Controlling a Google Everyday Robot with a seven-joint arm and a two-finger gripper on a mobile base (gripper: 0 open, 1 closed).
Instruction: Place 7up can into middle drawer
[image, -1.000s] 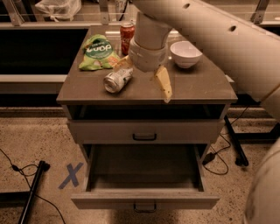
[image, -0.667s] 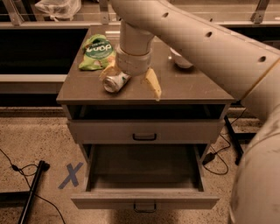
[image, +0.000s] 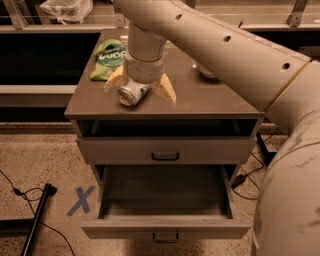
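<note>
The hand (image: 140, 95) has slid left across the counter (image: 215, 102) and now straddles the 7up can (image: 131, 93), which lies on its side. The fingers are spread wide, apparently for a grasp. Below, the middle drawer (image: 165, 228) stands pulled open to receive it.

Small silvery-white aluminium 7up can (image: 132, 93) with green markings is seen near the front edge, left of centre, of the dull brown cabinet top (image: 215, 100). Over it sits the gripper (image: 140, 86), pale-yellow fingers (image: 165, 90) spread either side. The beige arm (image: 225, 45) is dotted with dark round holes. A green crisp bag (image: 107, 59) with white lettering is noted at the back-left corner. The wide shallow grey-beige wooden middle drawer (image: 125, 230) and the matching upper drawer front (image: 115, 149) are fitted with dark handles. A blue tape X (image: 81, 200) is marked on the speckled tan floor (image: 40, 155).
</note>
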